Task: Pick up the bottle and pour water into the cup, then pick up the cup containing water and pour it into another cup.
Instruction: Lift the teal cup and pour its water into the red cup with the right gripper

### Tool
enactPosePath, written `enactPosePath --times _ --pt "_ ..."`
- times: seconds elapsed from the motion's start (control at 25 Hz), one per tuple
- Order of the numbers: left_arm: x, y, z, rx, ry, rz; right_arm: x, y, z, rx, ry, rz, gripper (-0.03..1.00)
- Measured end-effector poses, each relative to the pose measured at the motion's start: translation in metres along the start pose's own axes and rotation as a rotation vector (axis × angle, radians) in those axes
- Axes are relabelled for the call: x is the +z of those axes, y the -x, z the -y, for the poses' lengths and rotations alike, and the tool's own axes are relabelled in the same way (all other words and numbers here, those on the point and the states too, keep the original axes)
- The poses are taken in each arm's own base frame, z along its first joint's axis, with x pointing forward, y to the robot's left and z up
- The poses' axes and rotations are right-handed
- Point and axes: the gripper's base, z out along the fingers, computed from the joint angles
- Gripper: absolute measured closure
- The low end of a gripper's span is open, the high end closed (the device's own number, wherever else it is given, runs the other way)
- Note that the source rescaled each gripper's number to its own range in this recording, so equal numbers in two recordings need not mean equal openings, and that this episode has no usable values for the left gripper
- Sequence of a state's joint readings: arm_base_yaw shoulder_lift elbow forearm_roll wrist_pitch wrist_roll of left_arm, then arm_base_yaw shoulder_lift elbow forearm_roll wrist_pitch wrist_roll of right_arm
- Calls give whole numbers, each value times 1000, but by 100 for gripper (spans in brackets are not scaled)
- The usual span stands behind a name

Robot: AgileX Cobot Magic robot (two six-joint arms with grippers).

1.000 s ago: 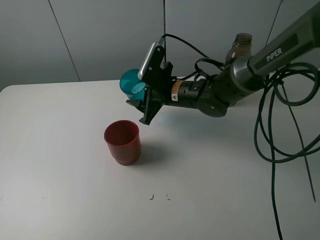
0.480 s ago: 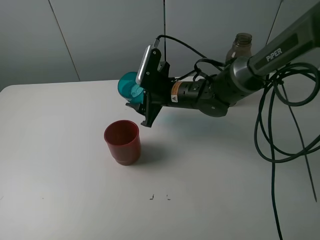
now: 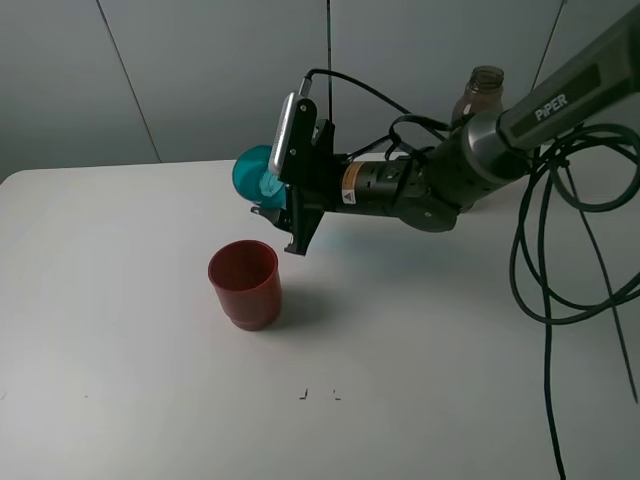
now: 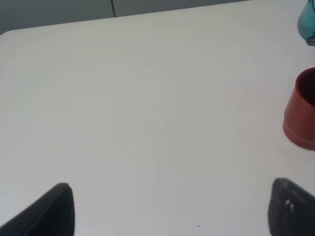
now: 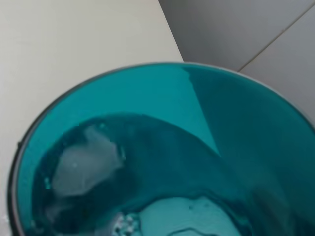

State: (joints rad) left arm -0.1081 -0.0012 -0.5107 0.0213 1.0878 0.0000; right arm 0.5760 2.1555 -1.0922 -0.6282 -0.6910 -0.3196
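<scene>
My right gripper (image 3: 268, 192) is shut on the teal cup (image 3: 253, 172) and holds it in the air, tipped on its side, above and just behind the red cup (image 3: 245, 283). The red cup stands upright on the table. The right wrist view is filled by the teal cup's open mouth (image 5: 162, 147). The grey-brown bottle (image 3: 479, 92) stands at the back right, mostly hidden behind the right arm. My left gripper's dark fingertips (image 4: 56, 209) stand wide apart with nothing between them; the red cup (image 4: 301, 118) and a sliver of the teal cup (image 4: 308, 22) show at that view's edge.
The white table (image 3: 130, 300) has a grey wall right behind it. Black cables (image 3: 545, 250) hang at the right. Two small dark marks (image 3: 320, 393) lie on the table in front of the red cup.
My right gripper has rolled the teal cup further onto its side and shifted it slightly left. The red cup and bottle have not moved.
</scene>
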Motion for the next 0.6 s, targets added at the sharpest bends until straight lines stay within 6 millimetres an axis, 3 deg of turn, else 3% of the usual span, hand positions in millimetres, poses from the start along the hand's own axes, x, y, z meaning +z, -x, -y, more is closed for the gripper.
enactPosePath --times 0.6 --pt "0 0 0 7 0 0 -2 14 1 -152 12 36 93"
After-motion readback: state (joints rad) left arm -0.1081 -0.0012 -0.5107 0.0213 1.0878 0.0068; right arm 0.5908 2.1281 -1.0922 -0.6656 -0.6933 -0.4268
